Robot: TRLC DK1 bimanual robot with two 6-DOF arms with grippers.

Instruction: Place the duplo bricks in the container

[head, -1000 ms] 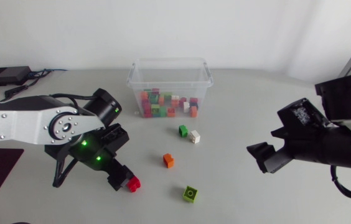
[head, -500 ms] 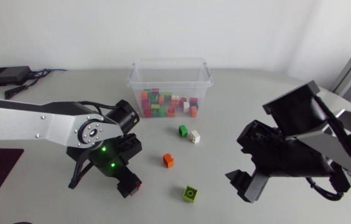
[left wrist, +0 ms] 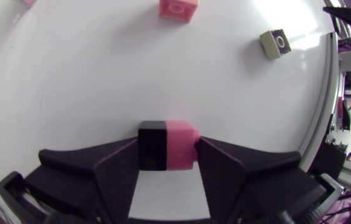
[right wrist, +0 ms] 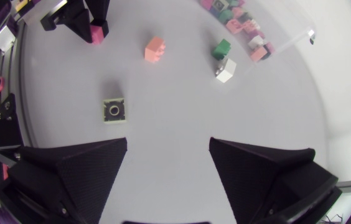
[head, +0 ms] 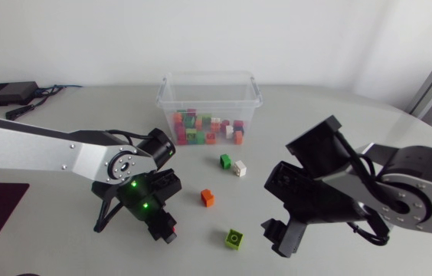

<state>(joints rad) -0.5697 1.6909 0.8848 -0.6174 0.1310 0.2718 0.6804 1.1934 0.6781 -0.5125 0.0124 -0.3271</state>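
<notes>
While the left pincer pinches a red brick low over the desk, likely for carrying, the right pincer hangs spread, a lime brick ahead with open room around. Beyond lie orange, green and white bricks, then the container.

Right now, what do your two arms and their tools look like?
Left arm: silver-grey link with small dark screws, a round screw-ringed joint, black wrist with two green lights. Right arm: grey round joint, boxy black wrist, a black cable. The left tool and right tool are matte black, each with two broad wedge-shaped fingers.
</notes>
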